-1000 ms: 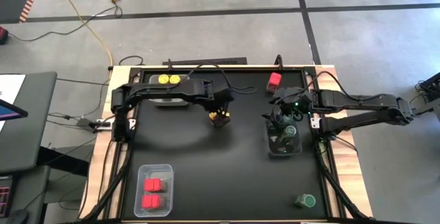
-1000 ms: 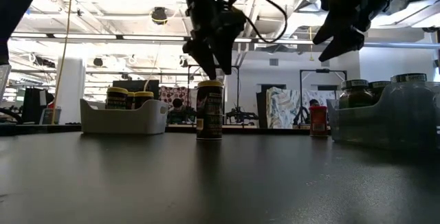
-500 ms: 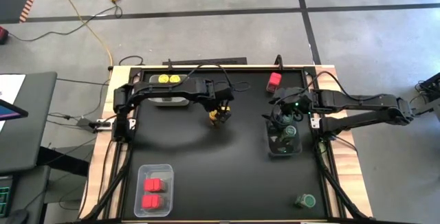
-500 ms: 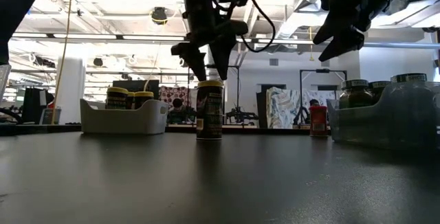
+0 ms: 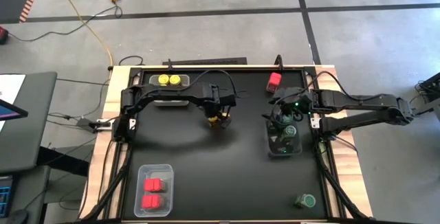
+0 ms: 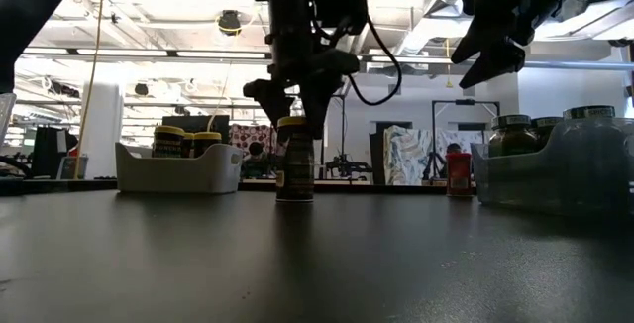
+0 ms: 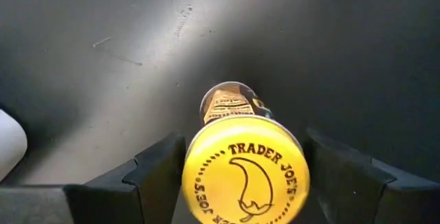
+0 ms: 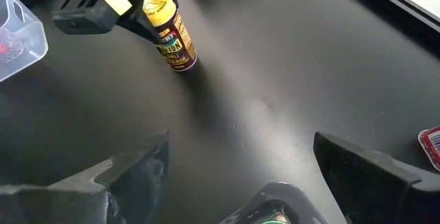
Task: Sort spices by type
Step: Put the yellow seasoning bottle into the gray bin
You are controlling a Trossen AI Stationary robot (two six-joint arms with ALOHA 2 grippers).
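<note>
Straddling the dark glass spice jar's (image 6: 294, 171) round yellow lid (image 7: 245, 180), the left claw (image 6: 294, 100) stays spread — rigid, light, slick-sided, top-heavy; grip just under the lid.

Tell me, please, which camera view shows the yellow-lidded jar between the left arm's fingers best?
The left wrist view: the yellow-lidded jar fills it, lid print readable, with a dark finger at each side. The right wrist view shows it whole but far off. The low view gives its side. The high view shows only a speck.
</note>
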